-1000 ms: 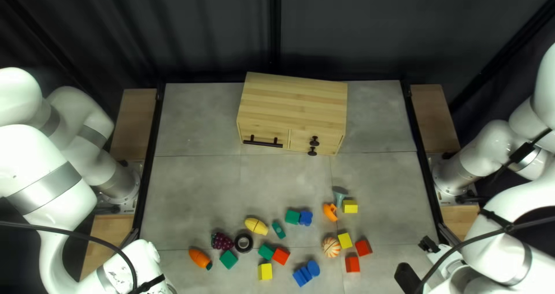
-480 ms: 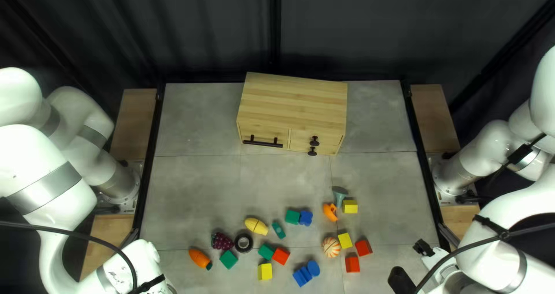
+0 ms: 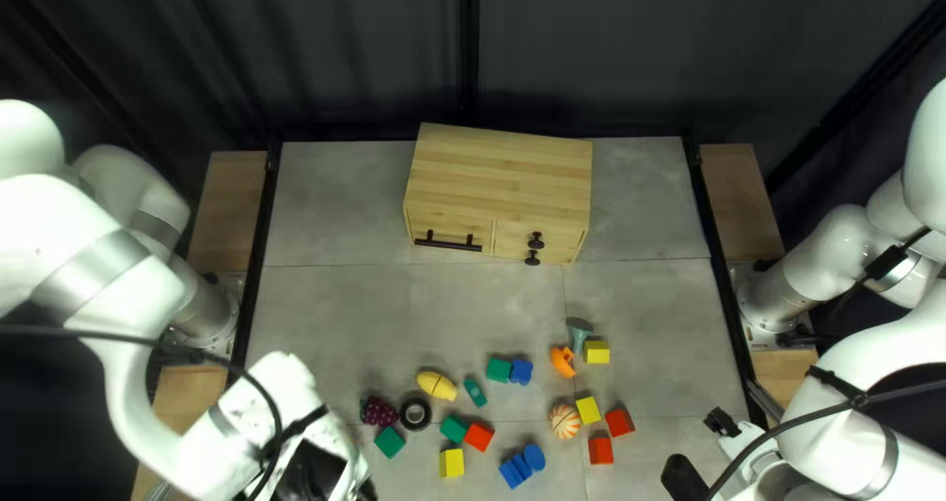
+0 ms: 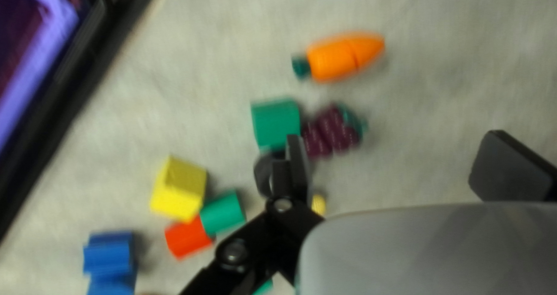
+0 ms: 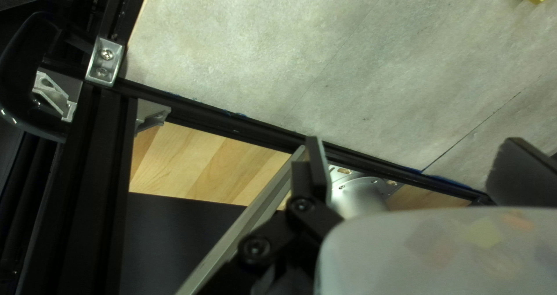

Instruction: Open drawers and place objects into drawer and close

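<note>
Left white arm point(image 3: 123, 314) has been swung inward over the grey surface point(image 3: 335, 334); orange toy carrot with green top point(image 4: 339, 59), lying there, now screened from above. It is seen ahead of left gripper point(image 4: 391, 156): fingers spread, nothing held. Pick perhaps being lined up. Pale wooden cabinet point(image 3: 501, 181) unmoved; bar-handled drawer point(image 3: 450, 228) shut, so opening still needed. Right gripper point(image 5: 409, 158) left in place, fingers parted, empty.

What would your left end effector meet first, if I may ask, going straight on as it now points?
Probably the square green block, just past one fingertip of the left end effector, beside the purple toy grapes; between the open fingers mostly grey tabletop shows. Depth is unclear.
</note>
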You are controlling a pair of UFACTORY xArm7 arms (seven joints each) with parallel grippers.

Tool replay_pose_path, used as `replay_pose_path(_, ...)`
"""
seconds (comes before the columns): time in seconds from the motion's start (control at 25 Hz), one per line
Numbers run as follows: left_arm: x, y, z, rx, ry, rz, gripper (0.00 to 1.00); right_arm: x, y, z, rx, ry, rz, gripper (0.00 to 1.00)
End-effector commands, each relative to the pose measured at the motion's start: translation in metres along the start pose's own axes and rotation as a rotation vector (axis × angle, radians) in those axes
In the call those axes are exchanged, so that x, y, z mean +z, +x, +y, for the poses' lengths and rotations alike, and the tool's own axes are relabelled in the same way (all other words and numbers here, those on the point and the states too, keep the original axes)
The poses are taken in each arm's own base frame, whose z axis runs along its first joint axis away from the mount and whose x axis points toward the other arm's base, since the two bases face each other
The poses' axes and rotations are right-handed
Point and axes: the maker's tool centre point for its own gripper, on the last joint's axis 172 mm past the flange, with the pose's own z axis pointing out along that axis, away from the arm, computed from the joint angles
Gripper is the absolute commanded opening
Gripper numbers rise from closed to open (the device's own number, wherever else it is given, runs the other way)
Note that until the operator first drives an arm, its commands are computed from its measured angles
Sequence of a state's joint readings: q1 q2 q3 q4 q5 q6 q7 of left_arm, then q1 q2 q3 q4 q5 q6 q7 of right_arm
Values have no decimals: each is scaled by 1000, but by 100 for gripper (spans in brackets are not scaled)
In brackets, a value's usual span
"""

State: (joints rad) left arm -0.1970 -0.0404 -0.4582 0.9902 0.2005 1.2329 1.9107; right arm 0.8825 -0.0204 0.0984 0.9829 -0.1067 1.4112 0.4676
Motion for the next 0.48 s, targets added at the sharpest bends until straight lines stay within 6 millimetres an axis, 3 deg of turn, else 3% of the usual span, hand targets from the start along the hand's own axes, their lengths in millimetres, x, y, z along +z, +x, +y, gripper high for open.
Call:
replay_pose_path(0.04, -2, -35, 22, 163, 75, -8, 100, 0, 0, 0, 0, 0, 0, 100)
replay_pose_path(0.36, -2, -35, 22, 163, 75, -8, 100, 0, 0, 0, 0, 0, 0, 100)
replay_pose_path(0.48, -1, -13, 16, 139, 79, 38, 100, 0, 0, 0, 0, 0, 0, 100)
